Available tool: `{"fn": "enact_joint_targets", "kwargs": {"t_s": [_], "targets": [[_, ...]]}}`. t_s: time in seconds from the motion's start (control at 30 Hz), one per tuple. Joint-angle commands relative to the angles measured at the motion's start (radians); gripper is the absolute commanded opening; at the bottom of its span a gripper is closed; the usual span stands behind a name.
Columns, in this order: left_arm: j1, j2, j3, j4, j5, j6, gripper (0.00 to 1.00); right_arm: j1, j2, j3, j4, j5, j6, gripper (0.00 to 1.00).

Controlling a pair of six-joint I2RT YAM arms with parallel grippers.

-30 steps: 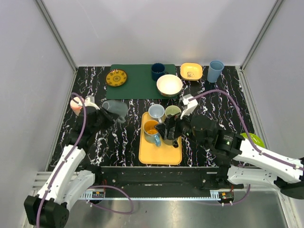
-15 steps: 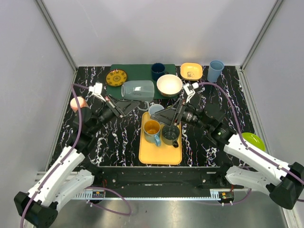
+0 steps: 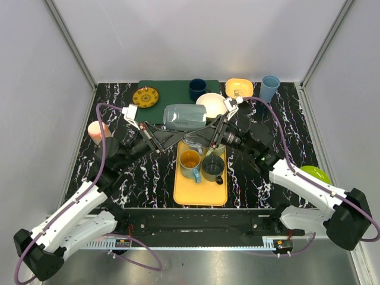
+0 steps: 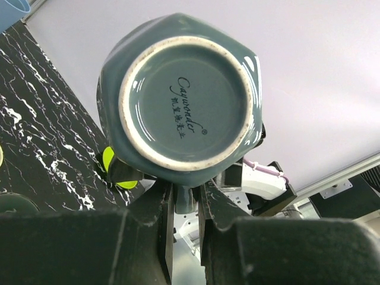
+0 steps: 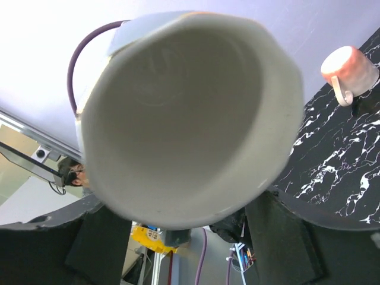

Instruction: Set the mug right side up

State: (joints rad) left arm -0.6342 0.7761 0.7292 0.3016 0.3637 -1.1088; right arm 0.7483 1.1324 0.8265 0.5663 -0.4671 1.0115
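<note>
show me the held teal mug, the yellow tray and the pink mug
held teal mug (image 4: 187, 104): left wrist view, centre of its underside
yellow tray (image 3: 202, 193): top view, bare strip near its front edge
pink mug (image 3: 96, 129): top view, middle of its body

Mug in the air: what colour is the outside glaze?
Slate blue-grey; the mug shows it best in the left wrist view, base ring unglazed cream.
</note>
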Motion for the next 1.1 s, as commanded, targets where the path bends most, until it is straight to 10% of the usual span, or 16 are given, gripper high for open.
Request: {"fn": "enact_joint_targets", "kwargs": {"t_s": [0.0,0.4,0.53,0.67,1.07], "targets": [[-0.021,-0.035,0.052,0.165,-0.028,-0.005,0.0,-0.023,0.023,0.051,0.124,-0.018,0.019,0.7],[-0.041,-0.032,0.029,0.154,-0.026,0.004,0.0,-0.033,0.043,0.062,0.176,-0.045,0.015,0.0],[-0.041,-0.043,0.033,0.107,-0.028,0.044,0.1,-0.033,0.012,0.083,0.091,-0.05,-0.022,0.0],[-0.041,-0.087,0.059,-0.078,-0.095,0.138,0.69,-0.033,-0.075,0.126,-0.172,-0.012,-0.193,0.0],[-0.039,-0.267,0.119,-0.666,-0.598,0.331,0.87,0.061,-0.211,0.427,-1.21,0.149,-0.712,0.0]]}}
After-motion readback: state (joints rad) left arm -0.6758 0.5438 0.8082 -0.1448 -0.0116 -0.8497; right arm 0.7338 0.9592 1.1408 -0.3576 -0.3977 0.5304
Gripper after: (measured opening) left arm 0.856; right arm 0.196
